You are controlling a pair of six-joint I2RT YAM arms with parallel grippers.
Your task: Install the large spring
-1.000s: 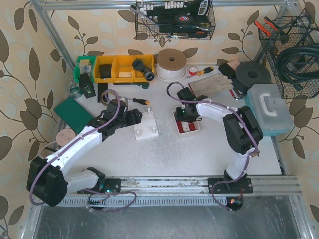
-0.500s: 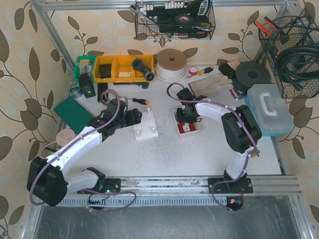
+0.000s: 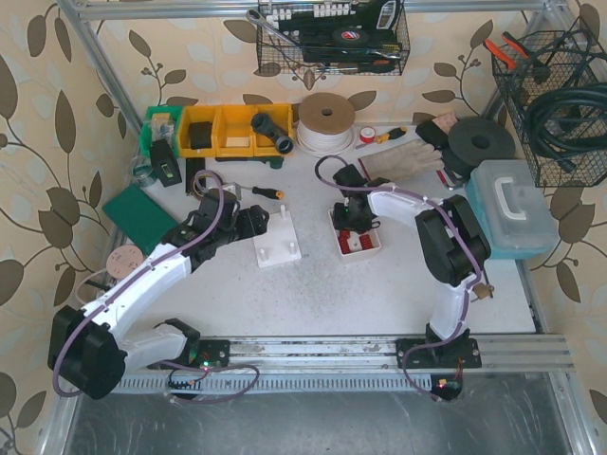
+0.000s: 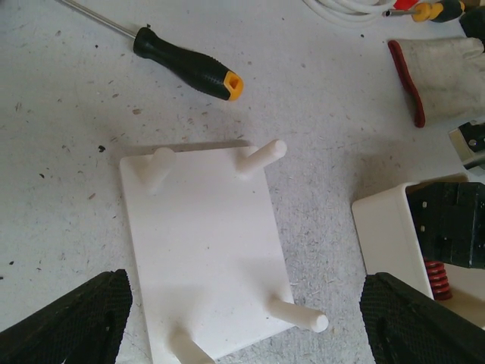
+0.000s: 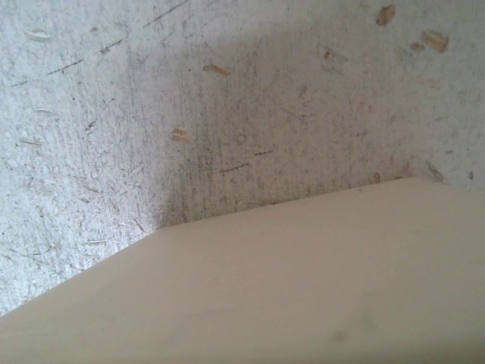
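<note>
Spreading wide with nothing between them, the left gripper's (image 4: pixel 250 322) fingers hang by the far left corner of the white peg board (image 4: pixel 204 250). Right of the board, the right gripper (image 3: pixel 357 226) reaches down into the tray (image 4: pixel 383 235); whether its fingers are clenched cannot be told. Red springs (image 4: pixel 435 274) lie in the tray beside it. A screwdriver (image 4: pixel 189 64) lies beyond the board.
</note>
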